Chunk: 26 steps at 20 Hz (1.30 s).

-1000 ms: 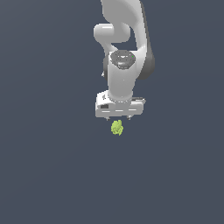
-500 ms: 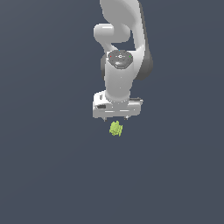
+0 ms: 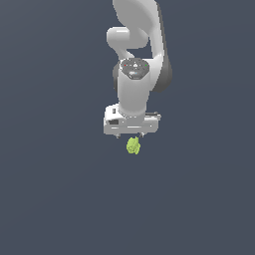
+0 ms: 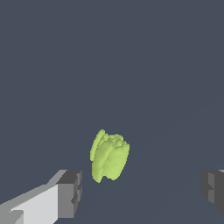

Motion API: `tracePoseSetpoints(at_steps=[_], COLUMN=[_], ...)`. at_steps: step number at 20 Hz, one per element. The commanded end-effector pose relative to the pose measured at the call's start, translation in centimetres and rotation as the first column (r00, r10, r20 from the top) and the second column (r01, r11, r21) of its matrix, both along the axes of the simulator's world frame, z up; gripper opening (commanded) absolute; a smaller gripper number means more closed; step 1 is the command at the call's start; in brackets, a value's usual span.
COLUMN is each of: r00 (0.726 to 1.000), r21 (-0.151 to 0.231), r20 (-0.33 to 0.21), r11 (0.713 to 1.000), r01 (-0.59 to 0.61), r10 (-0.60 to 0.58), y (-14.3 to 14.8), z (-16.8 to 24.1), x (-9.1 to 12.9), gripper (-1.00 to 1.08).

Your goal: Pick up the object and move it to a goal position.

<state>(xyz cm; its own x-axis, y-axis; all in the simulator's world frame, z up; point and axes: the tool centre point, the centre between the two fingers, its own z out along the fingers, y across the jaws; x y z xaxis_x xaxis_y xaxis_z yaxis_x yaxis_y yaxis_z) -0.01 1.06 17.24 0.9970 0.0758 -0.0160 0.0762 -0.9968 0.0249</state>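
The object (image 3: 133,146) is a tiny lime-green lumpy item lying on the dark grey floor, just below the white hand in the exterior view. My gripper (image 3: 130,135) hovers over it, its fingers mostly hidden under the hand. In the wrist view the object (image 4: 109,156) lies between and a little beyond the two grey fingertips (image 4: 70,193), which stand wide apart. The gripper (image 4: 142,190) is open and touches nothing.
The white arm (image 3: 135,60) rises straight above the hand. All around is one plain dark grey surface (image 3: 55,189).
The hand has come slightly down toward the object and turned a little at the wrist. The object has stayed where it was.
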Motion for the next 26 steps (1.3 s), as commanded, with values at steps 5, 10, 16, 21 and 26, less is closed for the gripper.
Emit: tracePoseSetpoints(at_steps=[5,10,16,21,26], r00=[0.997,0.986,0.966,0.955,0.955], r21=[0.007,0.016,0.023,0.026,0.025], r20=[0.004,0.009,0.013,0.014,0.013], r11=[0.997,0.986,0.966,0.955,0.955], r01=[0.071,0.166,0.258,0.296,0.297], r10=[-0.071,-0.166,-0.258,-0.296,-0.298], y=[0.5,1.2,1.7,1.9,1.9], z=[-2.0,-4.4,-6.7,-7.6,-7.7], x=[-0.6,-1.6,-2.6,-3.1,-3.2], gripper=[1.00,1.00,1.00,1.00,1.00])
